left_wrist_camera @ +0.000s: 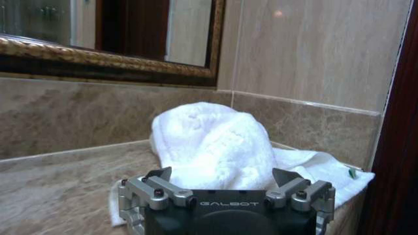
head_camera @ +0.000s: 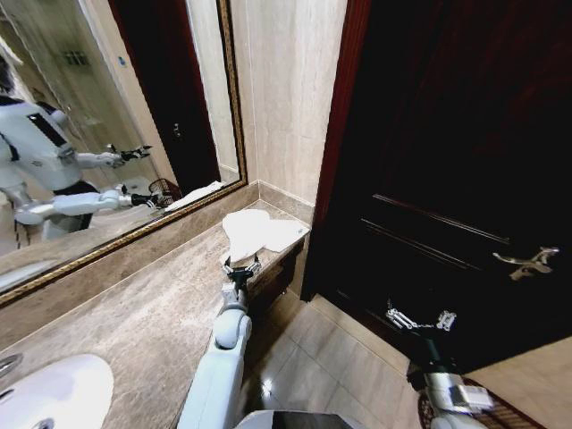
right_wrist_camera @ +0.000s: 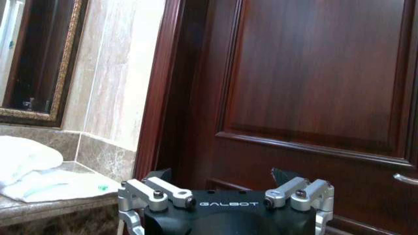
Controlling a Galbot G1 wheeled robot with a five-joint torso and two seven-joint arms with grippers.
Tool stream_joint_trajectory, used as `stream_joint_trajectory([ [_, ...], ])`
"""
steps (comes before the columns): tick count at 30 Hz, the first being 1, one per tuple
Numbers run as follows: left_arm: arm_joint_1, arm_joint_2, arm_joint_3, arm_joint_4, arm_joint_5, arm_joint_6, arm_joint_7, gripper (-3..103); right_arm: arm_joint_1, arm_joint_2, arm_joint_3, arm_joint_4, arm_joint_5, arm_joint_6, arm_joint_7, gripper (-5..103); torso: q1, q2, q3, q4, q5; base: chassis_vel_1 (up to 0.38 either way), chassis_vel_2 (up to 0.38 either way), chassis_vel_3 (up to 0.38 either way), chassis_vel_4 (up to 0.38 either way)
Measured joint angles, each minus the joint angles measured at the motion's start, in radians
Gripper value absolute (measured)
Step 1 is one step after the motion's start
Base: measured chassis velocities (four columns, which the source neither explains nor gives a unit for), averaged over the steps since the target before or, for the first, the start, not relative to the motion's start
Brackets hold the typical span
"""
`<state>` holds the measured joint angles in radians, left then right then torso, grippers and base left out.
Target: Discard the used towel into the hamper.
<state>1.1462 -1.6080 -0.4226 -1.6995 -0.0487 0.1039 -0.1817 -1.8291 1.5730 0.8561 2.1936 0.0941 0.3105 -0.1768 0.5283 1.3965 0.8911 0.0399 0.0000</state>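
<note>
Left gripper [head_camera: 241, 266] open, poised at 6 o'clock of crumpled white terry towel [head_camera: 259, 232] for grasp; right gripper [head_camera: 420, 319] open, idle near dark wooden door [head_camera: 447, 161].

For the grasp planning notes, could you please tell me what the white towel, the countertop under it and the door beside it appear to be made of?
White crumpled towel: soft looped terry cloth, judging by its fuzzy folds. Beige veined countertop: polished marble-like stone, mottled and faintly glossy. Dark reddish-brown panelled door: varnished wood or veneer, showing grain and sheen.
</note>
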Motion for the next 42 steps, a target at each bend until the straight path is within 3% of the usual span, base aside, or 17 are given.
stream_joint_trajectory([
  [7, -0.116, 0.004, 0.038, 0.082, -0.068, 0.050, -0.029, 100, -0.004, 0.013, 0.004, -0.005, -0.006, 0.014, 0.001, 100, 0.000, 0.000, 0.000, -0.0002, -0.0004, 0.000, 0.000, 0.000, 0.000],
  [15, -0.209, 0.006, 0.053, 0.167, -0.086, 0.117, -0.106, 100, -0.005, 0.023, 0.012, -0.017, -0.009, 0.027, 0.000, 100, 0.000, 0.000, 0.000, -0.0001, 0.0000, 0.000, 0.000, 0.000, 0.000],
  [20, -0.243, 0.010, 0.055, 0.192, -0.103, 0.153, -0.119, 103, -0.003, 0.023, 0.016, -0.021, -0.007, 0.028, 0.001, 100, 0.000, 0.000, 0.000, -0.0001, 0.0000, 0.000, 0.000, 0.000, 0.000],
  [23, -0.266, 0.020, 0.054, 0.215, -0.124, 0.152, -0.107, 90, 0.000, 0.026, 0.016, -0.026, -0.006, 0.029, 0.001, 100, 0.000, 0.000, 0.000, -0.0001, 0.0000, 0.000, 0.000, 0.000, 0.000],
  [25, -0.269, 0.022, 0.054, 0.219, -0.126, 0.152, -0.106, 90, 0.001, 0.026, 0.016, -0.027, -0.006, 0.029, 0.001, 100, 0.000, 0.000, 0.000, -0.0001, 0.0000, 0.000, 0.000, 0.000, 0.000],
  [27, -0.278, 0.035, 0.055, 0.228, -0.132, 0.155, -0.102, 74, 0.004, 0.028, 0.016, -0.030, -0.006, 0.030, 0.001, 100, 0.000, 0.000, 0.000, -0.0001, 0.0000, 0.000, 0.000, 0.000, 0.000],
  [29, -0.279, 0.040, 0.055, 0.229, -0.135, 0.157, -0.101, 74, 0.005, 0.028, 0.016, -0.032, -0.006, 0.030, 0.001, 100, 0.000, 0.000, 0.000, -0.0001, 0.0000, 0.000, 0.000, 0.000, 0.000],
  [31, -0.280, 0.052, 0.057, 0.229, -0.143, 0.161, -0.098, 62, 0.008, 0.029, 0.016, -0.036, -0.005, 0.031, 0.001, 100, 0.000, 0.000, 0.000, -0.0001, 0.0000, 0.000, 0.000, 0.000, 0.000],
  [32, -0.280, 0.052, 0.057, 0.229, -0.143, 0.161, -0.098, 62, 0.008, 0.029, 0.016, -0.036, -0.005, 0.031, 0.001, 100, 0.000, 0.000, 0.000, -0.0001, 0.0000, 0.000, 0.000, 0.000, 0.000],
  [34, -0.280, 0.064, 0.058, 0.226, -0.149, 0.163, -0.092, 51, 0.012, 0.031, 0.015, -0.039, -0.005, 0.032, 0.001, 100, 0.000, 0.000, 0.000, -0.0001, 0.0000, 0.000, 0.000, 0.000, 0.000],
  [35, -0.280, 0.064, 0.058, 0.226, -0.149, 0.163, -0.092, 51, 0.012, 0.031, 0.015, -0.039, -0.005, 0.032, 0.001, 100, 0.000, 0.000, 0.000, -0.0001, 0.0000, 0.000, 0.000, 0.000, 0.000],
  [42, -0.270, 0.083, 0.056, 0.219, -0.154, 0.157, -0.076, 24, 0.018, 0.033, 0.013, -0.044, -0.005, 0.032, 0.000, 100, 0.000, 0.000, 0.000, -0.0001, -0.0001, 0.000, 0.000, 0.000, 0.000],
])
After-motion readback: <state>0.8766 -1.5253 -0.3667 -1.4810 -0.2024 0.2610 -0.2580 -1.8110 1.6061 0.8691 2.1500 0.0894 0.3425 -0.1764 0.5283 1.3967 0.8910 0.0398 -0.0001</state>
